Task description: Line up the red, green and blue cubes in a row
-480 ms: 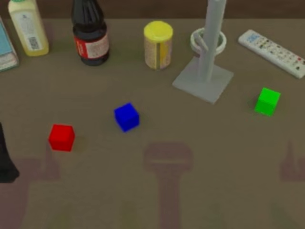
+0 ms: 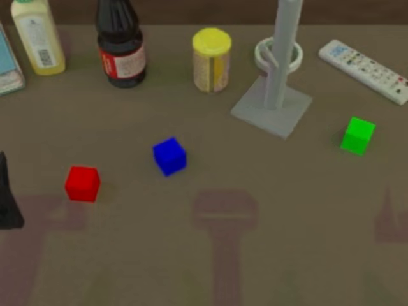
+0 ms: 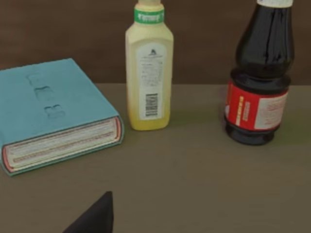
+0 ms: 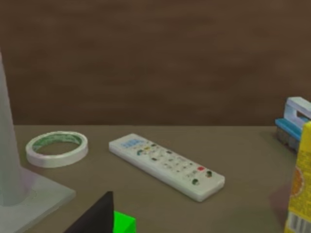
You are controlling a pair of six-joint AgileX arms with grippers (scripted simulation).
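Red, blue and green are still scattered across the brown surface (image 2: pixel 274 210): the red cube (image 2: pixel 82 183) sits near the left, the blue cube (image 2: pixel 169 155) just right of it and a little farther back, and the green cube (image 2: pixel 357 134) lies well apart on the right, beside the grey stand (image 2: pixel 272 102). No row exists yet, so we judge the task to be at its very start, with no cube held.

Our left end effector (image 2: pixel 9 199) shows only as a dark shape at the left edge, near the red cube; we cannot tell whether its fingers are spread or pressed together. Our right end effector (image 4: pixel 95 217) appears only as a dark tip in its wrist view, close to the green cube, and its state is equally hidden.

The next move probably calls for the left arm to reach the red cube, or the right arm to bring green toward the middle.

The near half of the surface is open. The far edge is crowded: a teal book (image 3: pixel 53 114), yellow bottle (image 2: pixel 37 35), dark bottle (image 2: pixel 120 43), yellow-lidded jar (image 2: pixel 211 59), tape roll (image 2: pixel 278 53) and remote control (image 2: pixel 364 67).
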